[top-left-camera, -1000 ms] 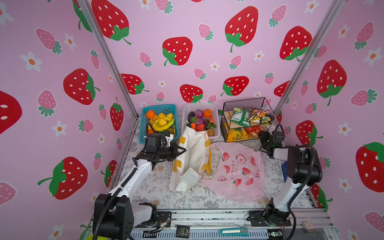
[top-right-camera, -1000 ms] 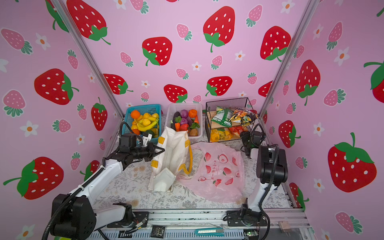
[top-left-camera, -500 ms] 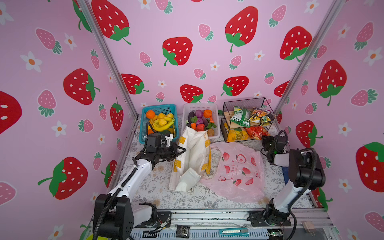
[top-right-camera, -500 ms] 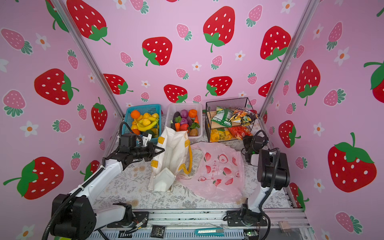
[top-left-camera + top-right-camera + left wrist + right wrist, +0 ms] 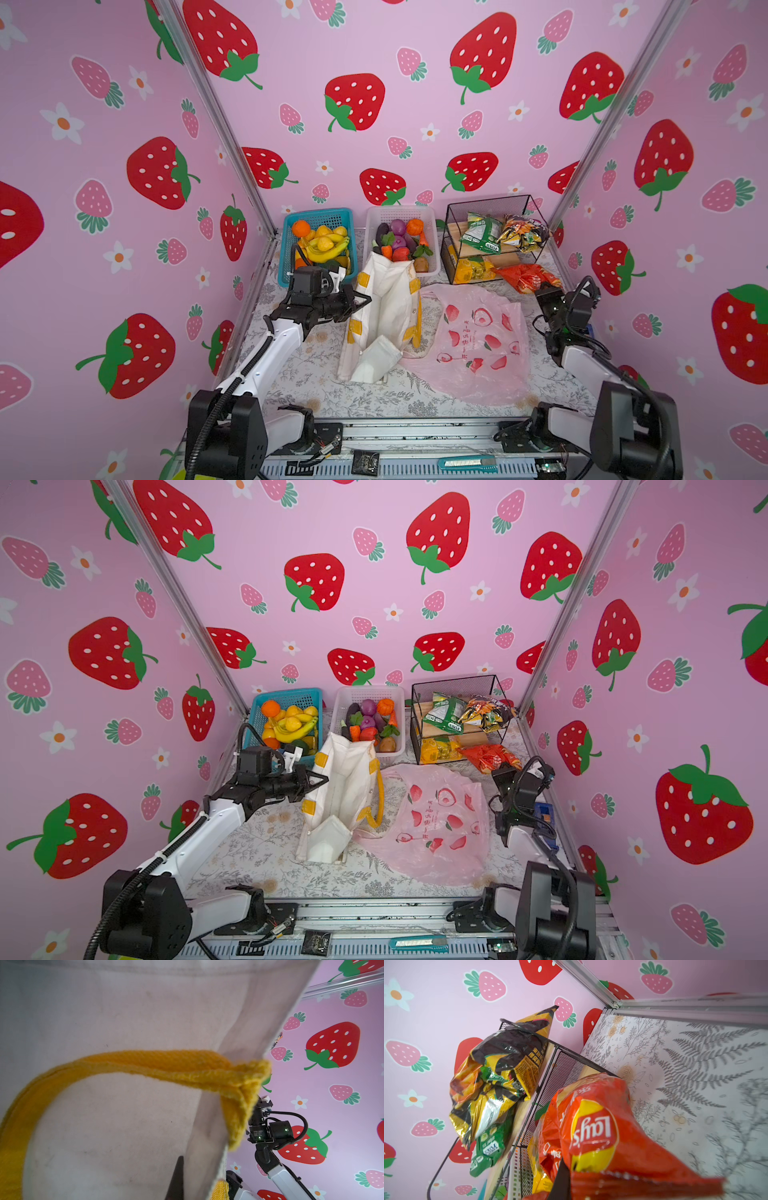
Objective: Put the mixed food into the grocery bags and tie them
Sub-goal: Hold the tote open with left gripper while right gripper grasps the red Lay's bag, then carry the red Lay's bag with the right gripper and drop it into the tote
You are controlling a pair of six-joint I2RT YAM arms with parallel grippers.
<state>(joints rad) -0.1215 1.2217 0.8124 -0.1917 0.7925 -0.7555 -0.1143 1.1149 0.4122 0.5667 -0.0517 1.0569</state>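
Two bags sit mid-worktop [image 5: 316, 386]: the canvas tote [image 5: 386, 307] stands upright and the pink bag [image 5: 478, 345] lies flat just beside it on the R, touching the tote's base.

L hand [image 5: 362, 300] is closed tight on the tote's L side edge, upper half. L wrist view shows cream cloth, a yellow strap [image 5: 145, 1064] looping across, and one dark finger [image 5: 176, 1178] against a fold.

R hand [image 5: 541, 291] is clamped on the near end of the red-orange pkt [image 5: 524, 276]. In R wrist view the pkt [image 5: 602, 1126] fills the lower frame, its seal crimped at the fingers. Pkt runs straight ahead of that hand, far end at the front-R corner of the wire rack [image 5: 490, 203], lower tier. Can't tell whether it rests on the worktop or hangs clear. Pink bag lies to the L of the R hand, apart from it.

Other food:
- yellow pkt [image 5: 471, 269] on the rack's lower tier
- green pkt [image 5: 482, 232] + dark-yellow pkt [image 5: 521, 232] on the upper shelf
- toy veg [image 5: 401, 243] in the white basket [image 5: 415, 212] just behind the tote

Blue basket [image 5: 320, 217] w/ fruit sits behind the L hand.
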